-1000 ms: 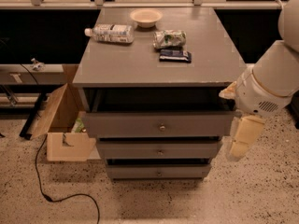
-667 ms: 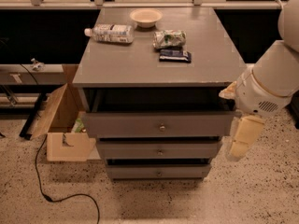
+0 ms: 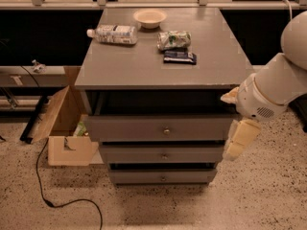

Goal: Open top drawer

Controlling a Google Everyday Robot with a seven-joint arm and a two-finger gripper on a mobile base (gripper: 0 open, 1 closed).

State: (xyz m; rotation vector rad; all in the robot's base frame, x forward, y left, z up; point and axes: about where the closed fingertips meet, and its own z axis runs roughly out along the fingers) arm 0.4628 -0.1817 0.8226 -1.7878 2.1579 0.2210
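Note:
The grey cabinet (image 3: 144, 66) has three drawers. The top drawer (image 3: 124, 128) is the widest front, with a small brass knob (image 3: 166, 131) at its centre and a dark gap between it and the cabinet top. My gripper (image 3: 241, 139), cream coloured, hangs down from the white arm (image 3: 276, 85) just off the right end of the top drawer, at about knob height. It is to the right of the knob and not touching it. It holds nothing that I can see.
Two narrower drawers (image 3: 163, 155) sit below. On the cabinet top are a plastic bottle (image 3: 112, 34), a white bowl (image 3: 149, 17), a green snack bag (image 3: 173, 39) and a dark packet (image 3: 179, 57). An open cardboard box (image 3: 64, 128) and a black cable (image 3: 53, 195) lie on the floor to the left.
My gripper and arm have edged slightly left toward the cabinet's right side. The drawers and the things on top have not moved.

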